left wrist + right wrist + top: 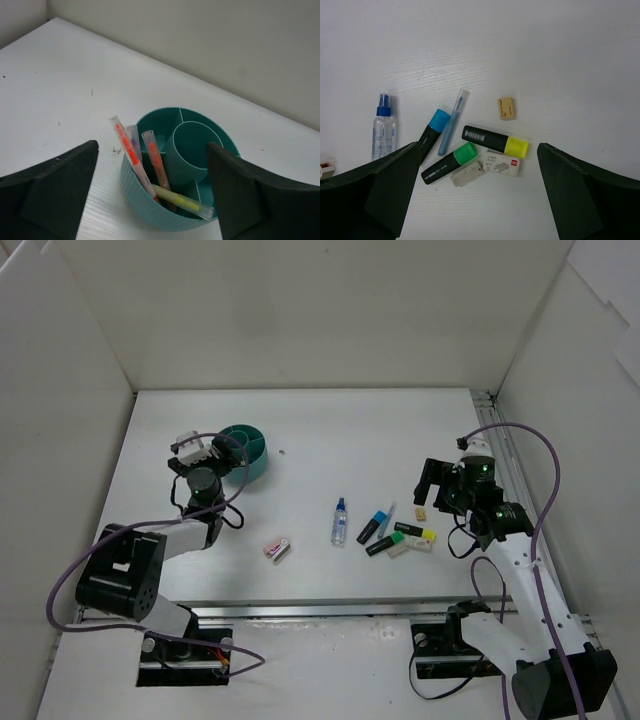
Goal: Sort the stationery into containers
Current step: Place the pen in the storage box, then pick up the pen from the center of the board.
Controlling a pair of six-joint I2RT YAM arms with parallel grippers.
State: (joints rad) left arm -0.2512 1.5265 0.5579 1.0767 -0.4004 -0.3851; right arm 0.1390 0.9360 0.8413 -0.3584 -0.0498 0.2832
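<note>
Your left arm (pixel 185 530) reaches forward from its base with the elbow folded and the wrist roughly level, aimed at the teal tub (pixel 247 452). The tub stands on the bench (pixel 400 430), toward the left and far side. The left pincer (pixel 152 147) hangs just above the tub's near rim, fingers apart, gripping nothing. Inside the tub's near side, two orange pens (pixel 127 147) lean upright against the wall. A yellow pen (pixel 182 202) lies slanted low beside them; which compartment it rests in you cannot tell.

Your right arm (pixel 520 560) rises from its base and bends inward, wrist pointing down. The right pincer (pixel 479 147) is spread wide and empty above a loose cluster. That cluster holds a spray bottle (pixel 383 131), a blue-capped highlighter (pixel 432 132), a thin blue pen (pixel 451 122), a green-capped highlighter (pixel 449 163) and a yellow-capped highlighter (pixel 495 140). A small white box (pixel 502 163) touches the yellow-capped one, and a tan eraser (pixel 505 108) lies apart from them. A pink eraser (pixel 277 549) sits alone, left of the bottle.

White walls (pixel 300 320) close the bench on the left, back and right. Your right arm works near the right wall. Bare bench lies between the tub and the cluster.
</note>
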